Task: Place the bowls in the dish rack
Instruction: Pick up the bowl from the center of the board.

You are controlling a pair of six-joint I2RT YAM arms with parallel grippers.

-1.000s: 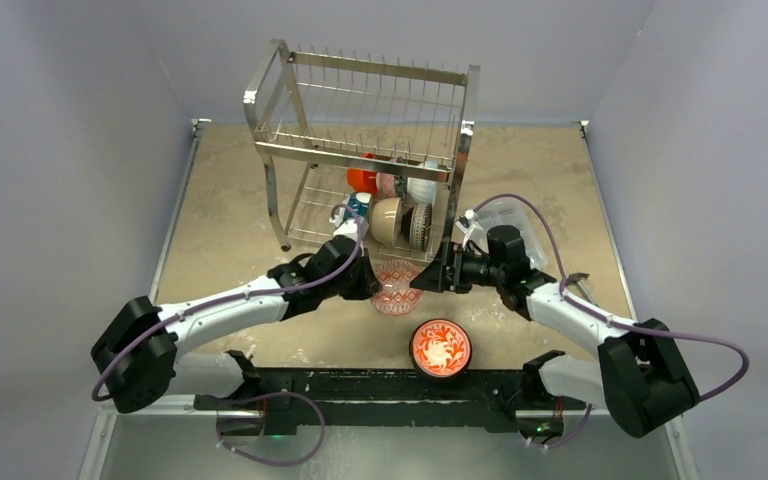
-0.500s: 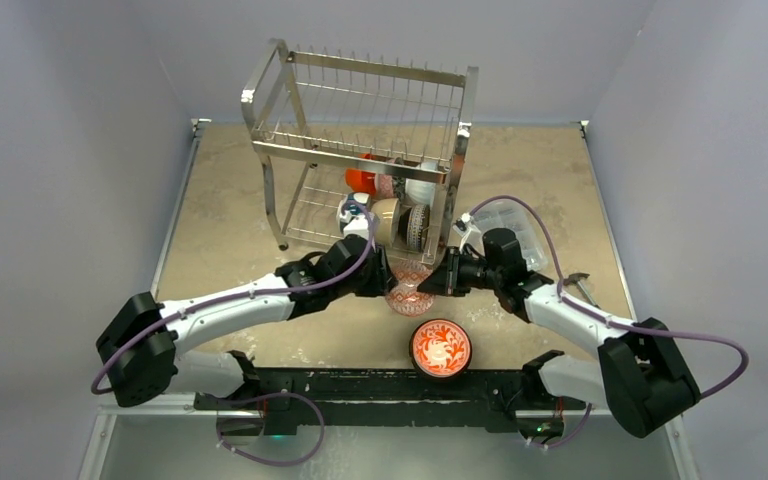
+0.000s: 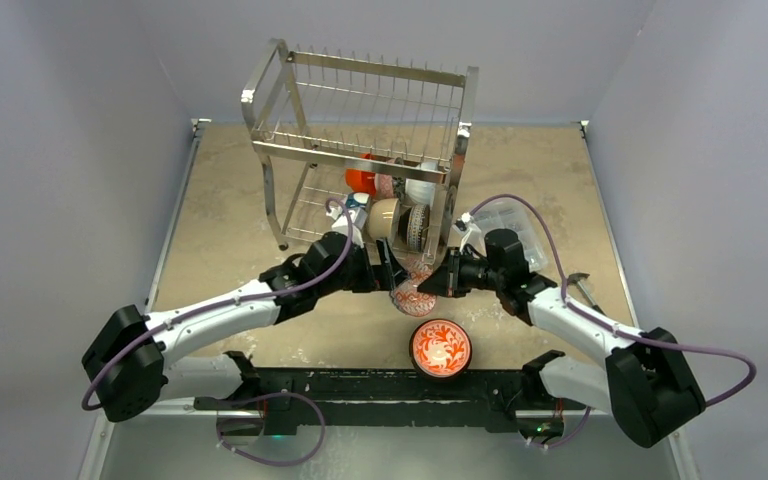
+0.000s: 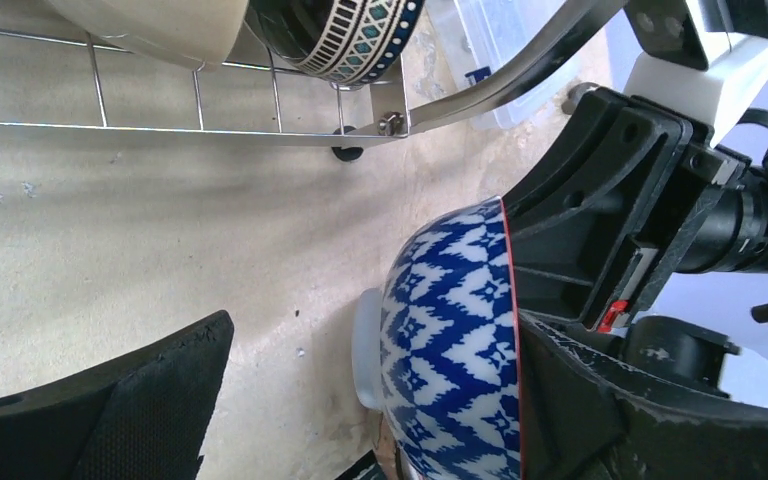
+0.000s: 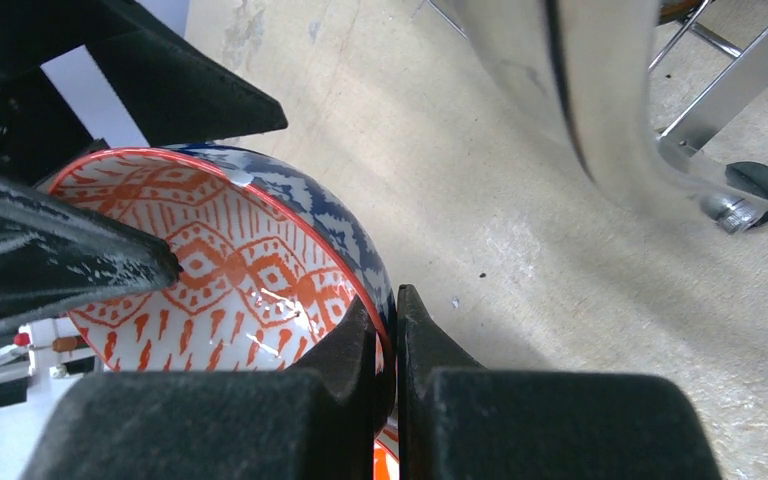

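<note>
A bowl (image 3: pixel 412 291), blue patterned outside (image 4: pixel 450 340) and orange patterned inside (image 5: pixel 230 260), hangs on edge just above the table, in front of the dish rack (image 3: pixel 360 150). My right gripper (image 3: pixel 432 282) is shut on its rim, one finger inside and one outside (image 5: pixel 388 305). My left gripper (image 3: pixel 390 272) is open and straddles the same bowl (image 4: pixel 380 360) without pinching it. A red-and-white floral bowl (image 3: pixel 441 346) sits on the table near the arm bases. The rack's lower shelf holds an orange-red bowl (image 3: pixel 361 180), a tan bowl (image 3: pixel 386 220) and a grey-black patterned bowl (image 3: pixel 420 225).
A clear plastic box (image 3: pixel 515 225) lies right of the rack, behind my right wrist. The rack's front right leg (image 5: pixel 610 110) and its foot (image 5: pixel 750 190) stand close to the held bowl. The lower shelf's front wire (image 4: pixel 200 125) runs just beyond the left fingers.
The left gripper has opened and let go of the blue bowl. The right gripper has shut on its rim. The bowl has stayed about where it was.
</note>
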